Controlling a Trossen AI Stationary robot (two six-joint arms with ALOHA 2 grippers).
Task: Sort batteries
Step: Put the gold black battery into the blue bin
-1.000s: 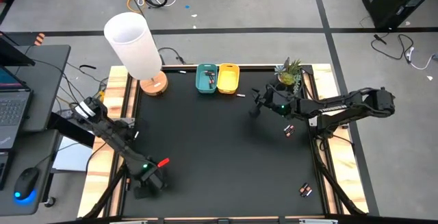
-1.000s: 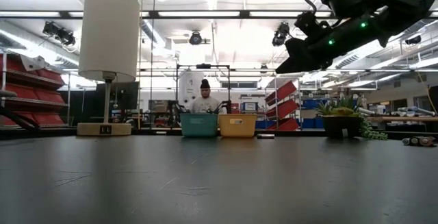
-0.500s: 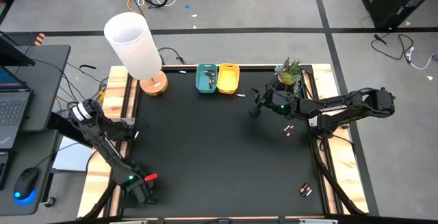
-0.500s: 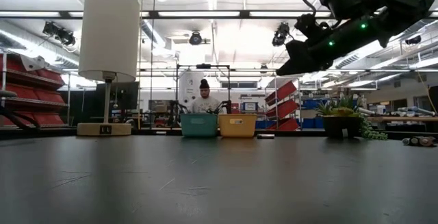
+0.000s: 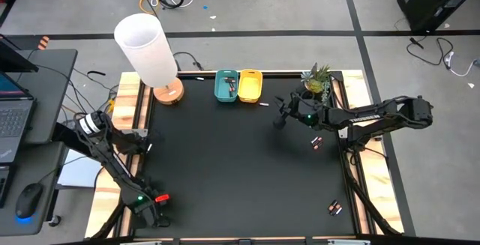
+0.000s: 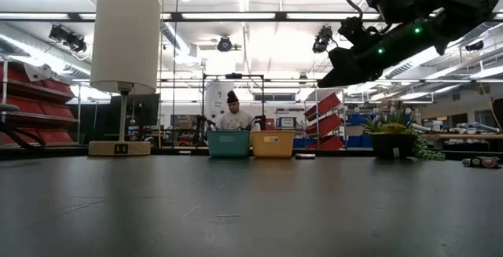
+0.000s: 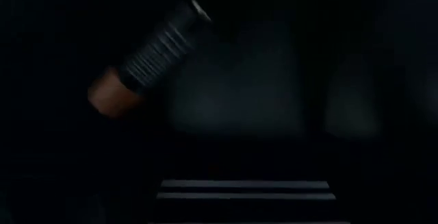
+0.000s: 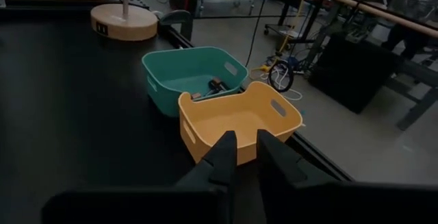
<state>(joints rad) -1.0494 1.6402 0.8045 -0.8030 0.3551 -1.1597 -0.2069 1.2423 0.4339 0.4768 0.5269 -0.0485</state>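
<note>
A black battery with a copper end (image 7: 147, 56) lies on the dark mat close in front of my left gripper (image 5: 154, 204), which sits low at the table's near-left corner. Other batteries lie by the yellow bin (image 5: 264, 105), at the right edge (image 5: 316, 143) and near the right corner (image 5: 334, 209); some lie inside the teal bin (image 8: 209, 85). My right gripper (image 8: 246, 148) hovers high over the far-right part of the table, pointing at the yellow bin (image 8: 239, 118). A narrow gap shows between its fingers, with nothing in it.
A white-shaded lamp (image 5: 150, 50) stands on a wooden base at the far-left corner. A small potted plant (image 5: 316, 80) sits at the far-right corner. The teal bin (image 5: 226, 85) and yellow bin (image 5: 250, 85) stand side by side at the far edge. A person (image 6: 233, 115) is behind the table.
My left arm has swung toward the table's near-left corner, carrying its gripper nearer the near edge and a little to the left. The right arm has stayed where it was.
</note>
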